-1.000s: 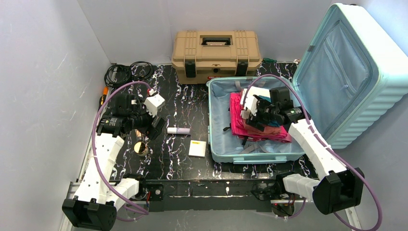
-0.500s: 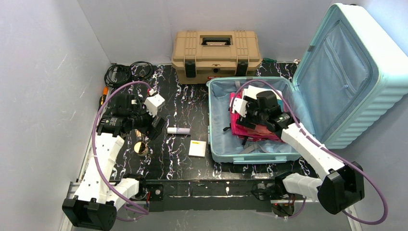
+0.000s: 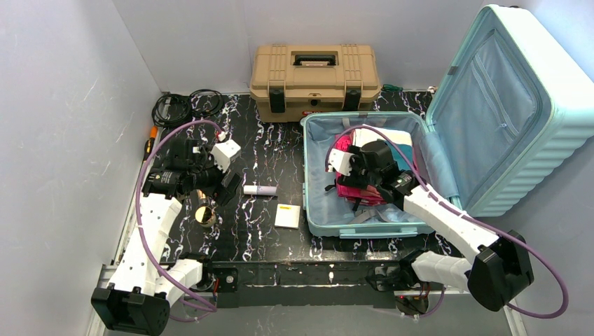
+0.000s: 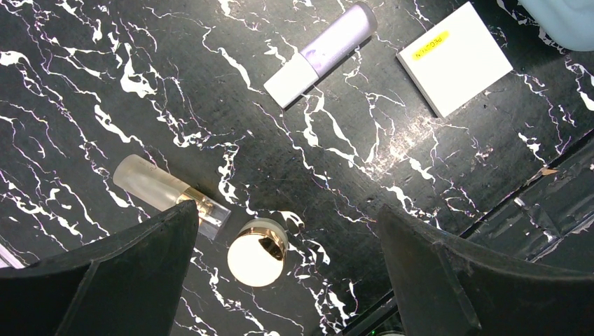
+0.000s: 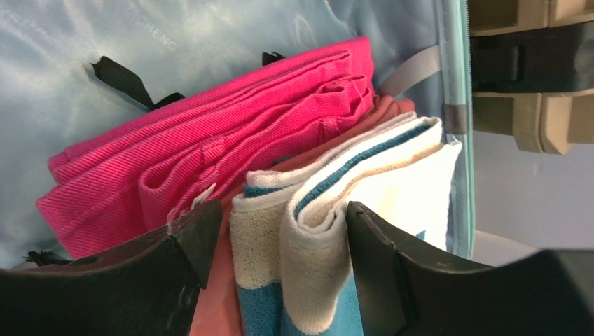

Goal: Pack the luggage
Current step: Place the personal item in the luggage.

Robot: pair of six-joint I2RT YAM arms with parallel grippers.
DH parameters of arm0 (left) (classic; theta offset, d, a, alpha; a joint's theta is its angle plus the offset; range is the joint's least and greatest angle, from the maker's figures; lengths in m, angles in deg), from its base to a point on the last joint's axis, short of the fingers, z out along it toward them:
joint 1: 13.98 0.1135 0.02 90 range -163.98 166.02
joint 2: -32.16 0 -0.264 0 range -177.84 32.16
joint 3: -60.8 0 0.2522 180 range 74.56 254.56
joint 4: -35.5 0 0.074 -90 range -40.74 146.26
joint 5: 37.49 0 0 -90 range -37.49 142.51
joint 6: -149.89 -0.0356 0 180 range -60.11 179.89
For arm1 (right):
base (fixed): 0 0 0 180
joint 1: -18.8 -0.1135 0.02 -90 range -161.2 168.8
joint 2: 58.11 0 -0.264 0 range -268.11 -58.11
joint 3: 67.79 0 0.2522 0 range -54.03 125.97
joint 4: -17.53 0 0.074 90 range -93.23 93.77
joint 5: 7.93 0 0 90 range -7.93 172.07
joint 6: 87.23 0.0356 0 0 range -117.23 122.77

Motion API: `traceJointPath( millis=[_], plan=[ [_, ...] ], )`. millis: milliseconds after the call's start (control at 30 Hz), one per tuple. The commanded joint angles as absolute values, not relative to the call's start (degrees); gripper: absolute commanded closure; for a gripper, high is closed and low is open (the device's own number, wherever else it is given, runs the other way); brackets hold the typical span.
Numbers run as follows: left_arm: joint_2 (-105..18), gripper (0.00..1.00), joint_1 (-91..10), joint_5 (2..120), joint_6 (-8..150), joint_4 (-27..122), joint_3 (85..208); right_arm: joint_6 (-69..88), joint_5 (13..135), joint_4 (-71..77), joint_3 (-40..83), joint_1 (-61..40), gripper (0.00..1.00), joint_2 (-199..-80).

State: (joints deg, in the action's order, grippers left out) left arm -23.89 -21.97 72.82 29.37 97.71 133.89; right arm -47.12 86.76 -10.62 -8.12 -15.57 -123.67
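The luggage lies open on the right half of the table, just in front of the tan toolbox, with its lid leaning out to the right.

At the far left, the left gripper hangs released and empty over loose toiletries. Below it are a frosted perfume bottle and a gold-rimmed jar just beside it. A lilac tube and a white pad with a yellow label lie further right.

Inside the case, the right gripper has its jaws either side of a folded white-and-teal striped towel, which sits against folded pink clothes. I cannot tell whether it is truly pinching the towel.

The step looks like settling this towel. To do it well:
- Take all the towel's layers in the grip, so the fold stays together.
- Lay it flat against the pink stack.
- Keep clear of the black strap ends.
- Leave the bare lining on the left free for the toiletries.
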Motion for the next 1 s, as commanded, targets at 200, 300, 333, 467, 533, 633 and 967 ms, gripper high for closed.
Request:
traceJointPath(
  millis=[200, 300, 333, 467, 533, 633, 967],
  plan=[
    [-23.6, 0.02, -21.9, 73.7, 29.2, 98.8, 133.7, -47.2, 91.6, -7.0, -9.1, -15.7, 0.38, -122.0],
    [-23.6, 0.02, -21.9, 73.6, 29.2, 98.8, 133.6, -46.7, 90.4, -6.8, -9.2, -15.7, 0.46, -122.3],
    [-23.6, 0.02, -21.9, 73.6, 29.2, 98.8, 133.6, -46.6, 90.0, -6.9, -9.2, -15.7, 0.46, -122.4],
    [-23.4, 0.02, -21.9, 73.4, 29.1, 98.9, 133.7, -46.6, 89.1, -7.7, -9.0, -15.7, 0.49, -123.0],
    [-23.4, 0.02, -21.9, 73.3, 29.1, 98.9, 133.7, -46.7, 89.0, -8.3, -8.8, -15.7, 0.64, -123.1],
    [-23.5, 0.02, -21.9, 73.4, 29.1, 98.9, 133.7, -46.9, 88.3, -10.0, -8.1, -15.7, 0.93, -122.6],
    [-23.6, 0.02, -21.9, 73.4, 29.0, 98.8, 133.7, -46.9, 84.2, -19.9, -3.0, -15.7, 0.99, -118.6]
  ],
)
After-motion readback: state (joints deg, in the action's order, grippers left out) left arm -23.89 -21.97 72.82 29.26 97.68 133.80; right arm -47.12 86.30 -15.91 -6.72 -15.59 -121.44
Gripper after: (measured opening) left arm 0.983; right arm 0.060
